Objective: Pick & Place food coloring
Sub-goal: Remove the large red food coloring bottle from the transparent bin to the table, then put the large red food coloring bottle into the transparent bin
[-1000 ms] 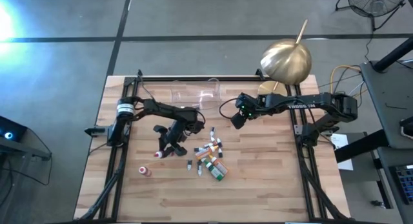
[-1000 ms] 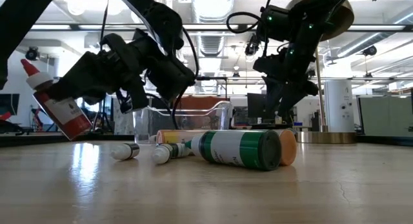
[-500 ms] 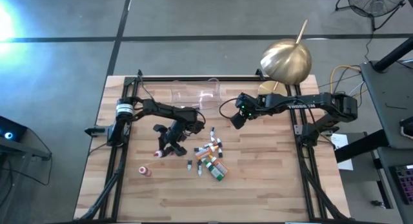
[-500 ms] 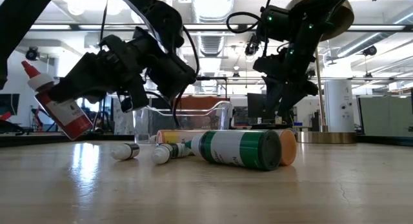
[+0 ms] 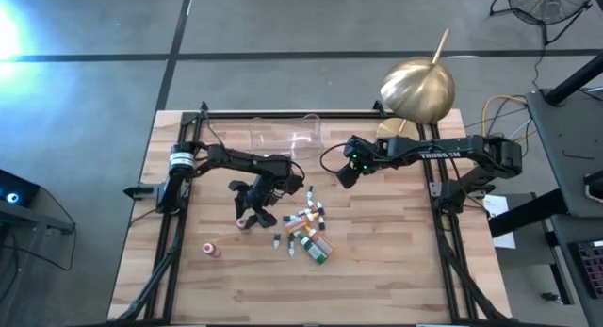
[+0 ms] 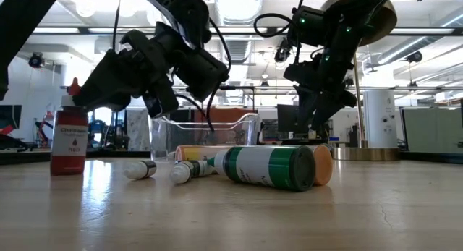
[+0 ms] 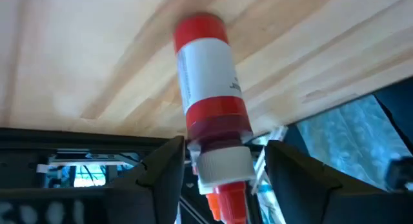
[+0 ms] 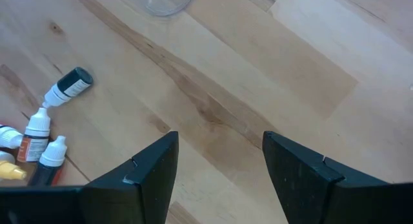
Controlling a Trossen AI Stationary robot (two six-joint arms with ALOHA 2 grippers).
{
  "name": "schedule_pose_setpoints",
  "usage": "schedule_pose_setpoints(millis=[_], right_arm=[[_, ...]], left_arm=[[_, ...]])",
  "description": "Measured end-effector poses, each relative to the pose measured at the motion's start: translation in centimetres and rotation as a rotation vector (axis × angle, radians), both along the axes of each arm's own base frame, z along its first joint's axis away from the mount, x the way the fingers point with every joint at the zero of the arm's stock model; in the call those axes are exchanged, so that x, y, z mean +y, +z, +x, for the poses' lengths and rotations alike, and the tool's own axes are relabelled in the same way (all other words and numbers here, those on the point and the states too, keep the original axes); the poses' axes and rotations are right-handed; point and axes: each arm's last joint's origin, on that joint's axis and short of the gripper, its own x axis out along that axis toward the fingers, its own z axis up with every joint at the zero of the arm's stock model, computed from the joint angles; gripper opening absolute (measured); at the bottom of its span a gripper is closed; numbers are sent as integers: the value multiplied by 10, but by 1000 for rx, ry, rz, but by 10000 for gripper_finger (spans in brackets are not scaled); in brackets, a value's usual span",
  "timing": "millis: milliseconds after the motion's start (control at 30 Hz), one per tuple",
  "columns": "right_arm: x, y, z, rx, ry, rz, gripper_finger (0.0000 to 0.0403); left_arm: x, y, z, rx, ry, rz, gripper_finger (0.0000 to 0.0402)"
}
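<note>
A red food coloring bottle (image 6: pixel 69 135) with a white label stands upright on its base on the wooden table, orange tip up. My left gripper (image 7: pixel 222 179) is open just above it. Its fingers stand on either side of the bottle's cap end (image 7: pixel 222 169), and I see no touch. Several more food coloring bottles (image 5: pixel 307 228) lie in a loose pile at the table's middle, with one small red bottle (image 5: pixel 213 251) apart toward the near left. My right gripper (image 5: pixel 346 177) hangs open and empty over bare wood, right of the pile's far end.
A clear plastic tray (image 5: pixel 283 138) sits at the table's far edge, behind my left arm. A brass-coloured dome with a stick (image 5: pixel 417 87) stands at the far right corner. Bare wood lies along the near side of the table (image 5: pixel 377 280).
My left gripper has opened and let go of the red bottle. The bottle was held tilted with its base off the wood. It now stands upright on the table. The gripper has risen a little off the bottle.
</note>
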Motion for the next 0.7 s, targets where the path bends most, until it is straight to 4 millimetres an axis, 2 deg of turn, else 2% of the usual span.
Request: schedule_pose_setpoints(millis=[367,500,700], right_arm=[[0,0,0,-3,0,-3,219],[0,0,0,-3,0,-3,219],[0,0,0,-2,-1,-2,219]], left_arm=[[3,11,5,-43,-43,97,195],[2,24,-1,-68,-35,133,195],[-5,54,-14,-128,-75,354,195]])
